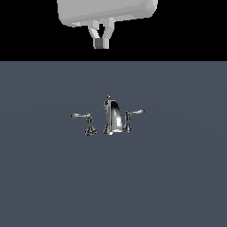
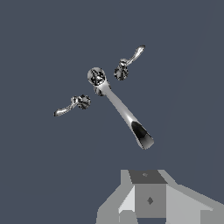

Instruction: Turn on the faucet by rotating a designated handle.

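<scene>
Grey parallel gripper (image 1: 101,40) hung spread, empty, well above the shiny chrome faucet (image 1: 112,117). I judged the risk: grabbing the longer, flatter lever (image 1: 82,116) — target short upturned handle (image 1: 133,113) sat by the spout.

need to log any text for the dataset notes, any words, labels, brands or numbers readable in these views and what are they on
None: no readable text in either view.
The faucet and both lever handles, including the handle nearer the spout, are plain chrome with no lettering.
The gripper is bare grey; the wrist view shows only a small diamond mark on it, not a letter or number.
The floor is unmarked.
</scene>
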{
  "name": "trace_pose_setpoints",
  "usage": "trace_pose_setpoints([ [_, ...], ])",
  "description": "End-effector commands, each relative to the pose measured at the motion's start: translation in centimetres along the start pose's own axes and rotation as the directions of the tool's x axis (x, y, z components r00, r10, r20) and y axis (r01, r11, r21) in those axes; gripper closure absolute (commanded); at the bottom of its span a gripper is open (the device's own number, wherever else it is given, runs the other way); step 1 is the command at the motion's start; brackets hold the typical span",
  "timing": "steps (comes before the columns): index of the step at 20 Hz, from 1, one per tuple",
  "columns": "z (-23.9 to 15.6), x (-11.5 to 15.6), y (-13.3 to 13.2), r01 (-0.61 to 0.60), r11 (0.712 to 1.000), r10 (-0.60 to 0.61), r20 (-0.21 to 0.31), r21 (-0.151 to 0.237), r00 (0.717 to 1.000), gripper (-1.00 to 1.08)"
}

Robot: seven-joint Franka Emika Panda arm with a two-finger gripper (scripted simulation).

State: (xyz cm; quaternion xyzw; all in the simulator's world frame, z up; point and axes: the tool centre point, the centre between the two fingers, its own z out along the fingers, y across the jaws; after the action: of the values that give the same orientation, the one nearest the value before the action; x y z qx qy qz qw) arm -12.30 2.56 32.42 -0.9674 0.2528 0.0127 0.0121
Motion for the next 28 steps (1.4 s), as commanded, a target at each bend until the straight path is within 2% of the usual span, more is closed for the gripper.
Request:
trace_pose_setpoints([
  [1,1.6,1.5,-0.6,-0.061,0.998,0.061,-0.003,0.002,0.998,1.08],
  [8,5.8,5.7,-1.7,-0.222,0.975,0.222,-0.008,0.003,0.975,1.08],
  [15,10.1,10.2,-2.1,-0.38,0.925,0.38,-0.015,0.004,0.925,1.08],
  [21,13.8,14.2,-1.7,-0.513,0.859,0.513,-0.022,0.005,0.858,1.08],
  [28,18.1,18.9,-0.5,-0.653,0.757,0.653,-0.029,0.008,0.756,1.08],
])
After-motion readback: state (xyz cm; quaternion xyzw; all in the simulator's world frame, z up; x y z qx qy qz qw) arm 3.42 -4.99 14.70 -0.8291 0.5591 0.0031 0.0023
